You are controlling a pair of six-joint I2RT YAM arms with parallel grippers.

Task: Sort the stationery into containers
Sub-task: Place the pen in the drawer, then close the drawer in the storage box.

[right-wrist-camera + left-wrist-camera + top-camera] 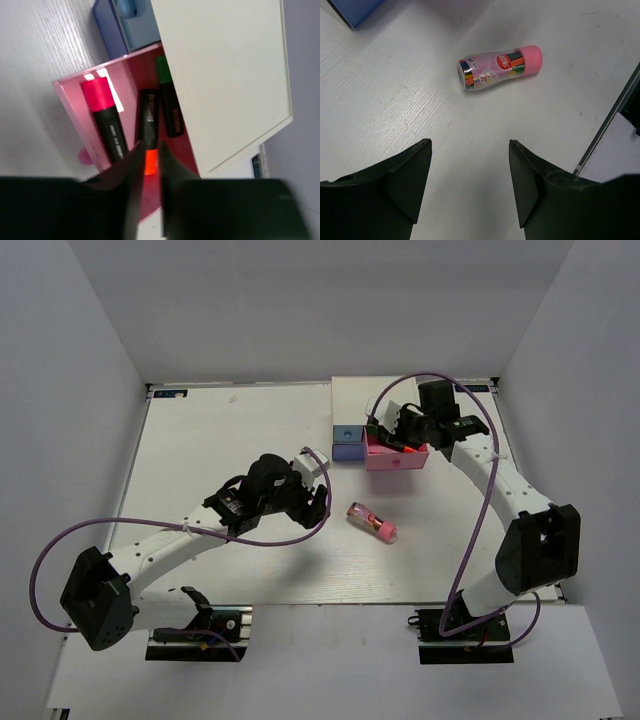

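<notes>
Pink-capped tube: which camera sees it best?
The left wrist view: the tube lies close, label and pink cap clear. The top view shows it tiny and far off. The right wrist view misses it.

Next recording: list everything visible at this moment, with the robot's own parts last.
tube: 1, clear with pink cap, lying on the table ahead of the left hand
pink-cap marker: 1, black, in the pink drawer
orange-cap marker: 1, black, in the pink drawer
green-cap marker: 1, black, in the pink drawer
pink drawer: 1, pink, pulled out of the cabinet
blue drawers: 2, light blue above violet-blue, beside the pink drawer
cabinet: 1, white, far edge of the table
table: 1, white
arms: 2, white and black, near edge
left hand: open, empty, above the table
right hand: over the pink drawer, fingers astride the orange-cap marker, grip unclear
</notes>
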